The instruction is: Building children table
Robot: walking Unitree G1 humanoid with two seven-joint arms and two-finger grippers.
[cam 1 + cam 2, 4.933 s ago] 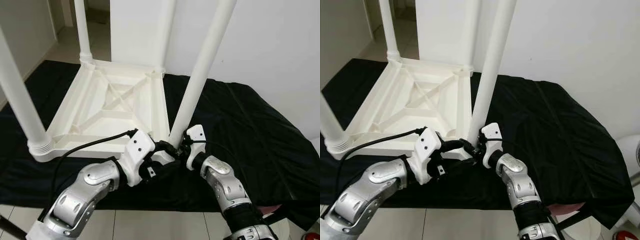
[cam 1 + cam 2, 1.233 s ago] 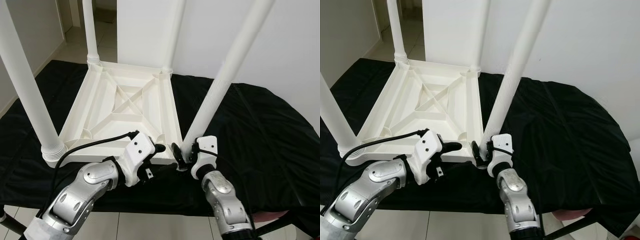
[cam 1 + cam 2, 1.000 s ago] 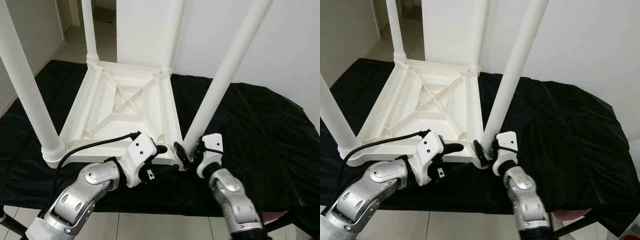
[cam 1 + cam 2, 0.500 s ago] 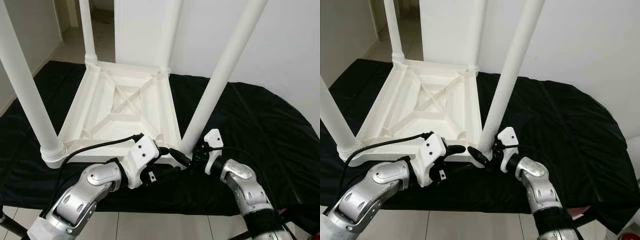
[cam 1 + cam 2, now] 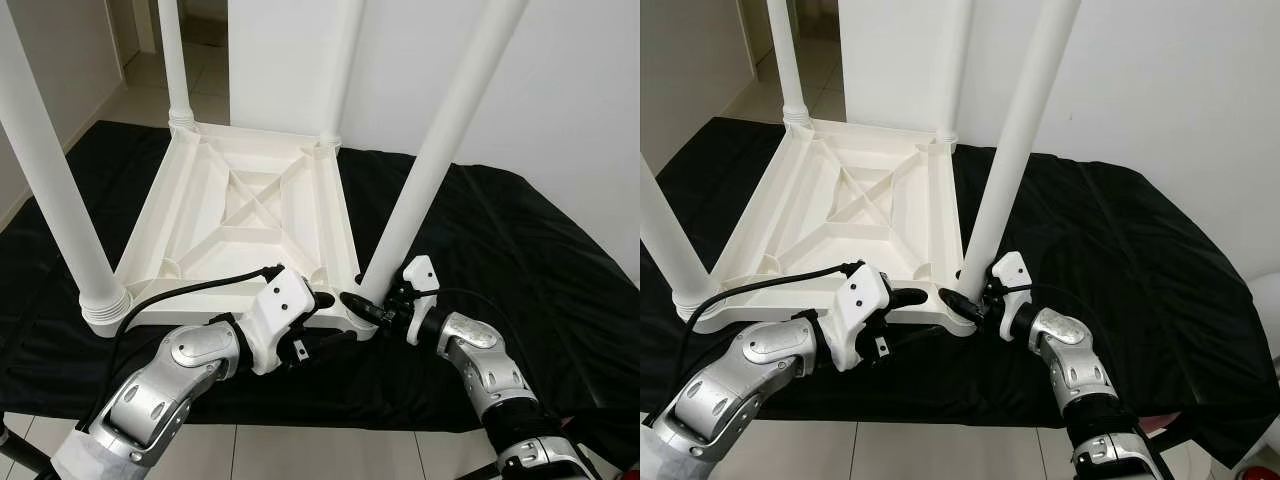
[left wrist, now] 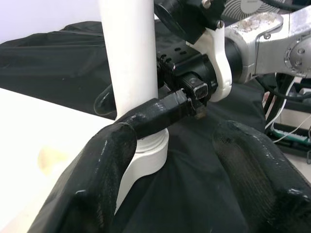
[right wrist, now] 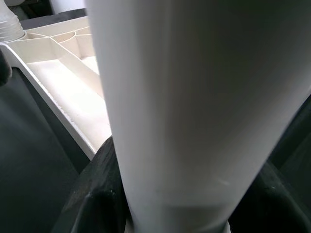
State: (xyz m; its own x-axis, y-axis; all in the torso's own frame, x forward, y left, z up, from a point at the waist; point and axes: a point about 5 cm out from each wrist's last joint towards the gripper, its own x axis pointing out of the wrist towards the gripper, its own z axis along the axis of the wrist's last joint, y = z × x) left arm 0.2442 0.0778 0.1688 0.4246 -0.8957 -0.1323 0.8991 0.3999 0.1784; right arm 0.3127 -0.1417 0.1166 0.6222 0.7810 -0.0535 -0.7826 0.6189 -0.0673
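Note:
A white plastic children's table (image 5: 200,300) lies upside down on a black cloth, its legs pointing up. The near right leg (image 5: 425,180) leans slightly and stands in the near right corner socket (image 6: 148,155). My right gripper (image 5: 368,308) is shut on the base of this leg, with one black finger (image 7: 97,204) on each side of it. My left gripper (image 5: 325,318) is open at the table's near edge, just left of that corner. Its two fingers (image 6: 92,184) are spread wide, one over the rim and one below it.
The near left leg (image 5: 50,190) and the two far legs (image 5: 172,60) stand upright at their corners. The black cloth (image 5: 520,250) spreads out to the right. A white wall is behind, and pale floor tiles (image 5: 300,450) lie at the near edge.
My right forearm has swung out to the right while its gripper stayed at the leg's base. My left gripper stays by the corner. The camera has shifted a little.

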